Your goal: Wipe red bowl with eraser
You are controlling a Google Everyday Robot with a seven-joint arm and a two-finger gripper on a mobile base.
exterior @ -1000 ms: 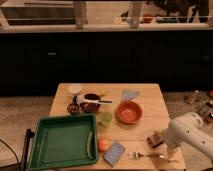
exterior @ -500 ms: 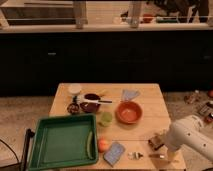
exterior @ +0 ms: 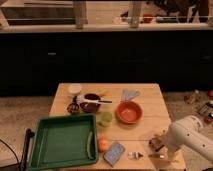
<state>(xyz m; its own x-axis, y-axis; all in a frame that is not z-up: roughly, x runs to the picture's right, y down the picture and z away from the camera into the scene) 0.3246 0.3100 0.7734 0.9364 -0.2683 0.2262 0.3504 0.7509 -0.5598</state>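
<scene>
Desk (exterior: 150,107): light wooden top carrying everything below
Red bowl (exterior: 129,112): wide round orange-red bowl right of the desk's middle, upright, its glossy inside showing
Eraser (exterior: 155,142): small tan-topped block near the desk's front right corner, well apart from the red bowl
Hand (exterior: 161,146): at the end of the white arm (exterior: 186,137), low over the front right corner, right at the eraser; I cannot tell how far open it is or whether it grips the block
Green tray (exterior: 60,119): large rectangular plastic tray at front left; a thin yellow-green strip (exterior: 90,145) lies along its right wall
Light green cup (exterior: 105,118): small, between tray and red bowl; contents too dim to tell
Dark maroon bowl (exterior: 91,105): smaller, behind the cup; a pale-handled utensil (exterior: 104,101) lies across its rim
Blue-grey flat pad (exterior: 114,153): front edge, beside an orange ball (exterior: 103,145)
</scene>
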